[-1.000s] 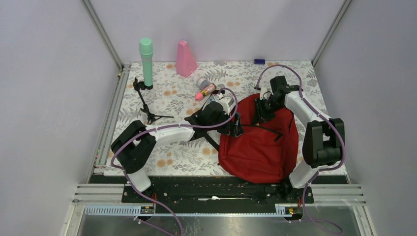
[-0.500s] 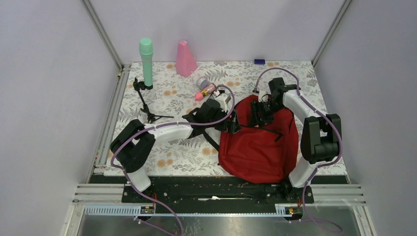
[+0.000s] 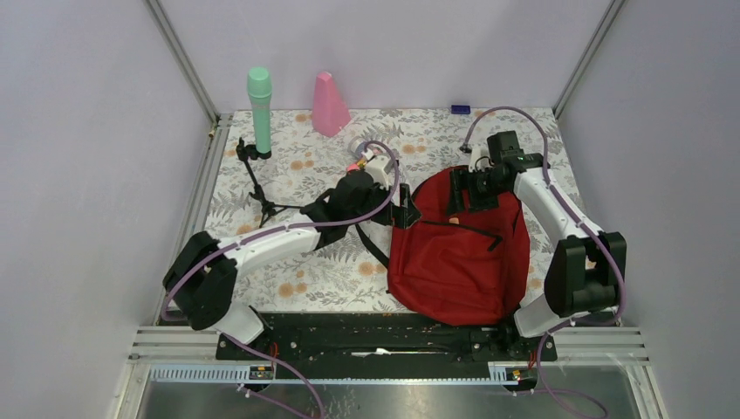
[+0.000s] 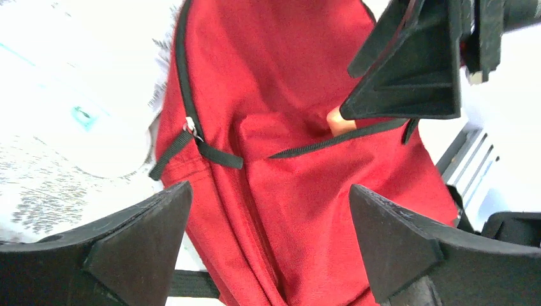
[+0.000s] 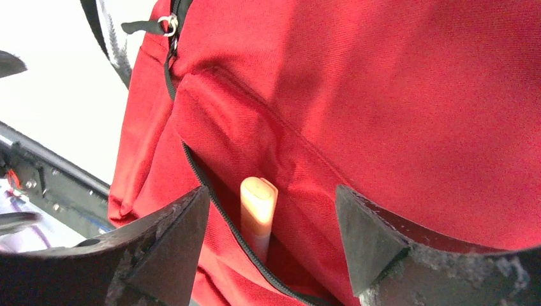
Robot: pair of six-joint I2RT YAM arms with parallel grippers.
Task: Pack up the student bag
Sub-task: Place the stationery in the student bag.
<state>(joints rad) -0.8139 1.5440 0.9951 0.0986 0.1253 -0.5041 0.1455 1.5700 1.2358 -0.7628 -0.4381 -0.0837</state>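
The student bag [image 3: 458, 262] is a large red backpack lying flat at the table's near right. Its front pocket zip is open, and a peach-coloured stick [image 5: 258, 204] stands in the pocket with its end poking out. My right gripper [image 5: 271, 191] hangs open just above that stick, one finger on either side and neither touching it. The stick [image 4: 337, 121] also shows in the left wrist view, below the right gripper's fingers [image 4: 408, 70]. My left gripper [image 4: 269, 191] is open over the bag's left edge [image 3: 403, 212], holding nothing.
A green cylinder [image 3: 259, 109], a pink cone [image 3: 330, 105] and a small blue item [image 3: 460, 109] stand along the back. A black mini tripod [image 3: 260, 188] is at the left. A pink-capped bottle [image 3: 358, 161] lies behind my left wrist. Black straps [image 3: 375, 249] trail left of the bag.
My right gripper's jaws have spread wide above the pocket and the wrist has drawn back a little. The left arm has swung left and back along the bag's edge, its jaws staying open.
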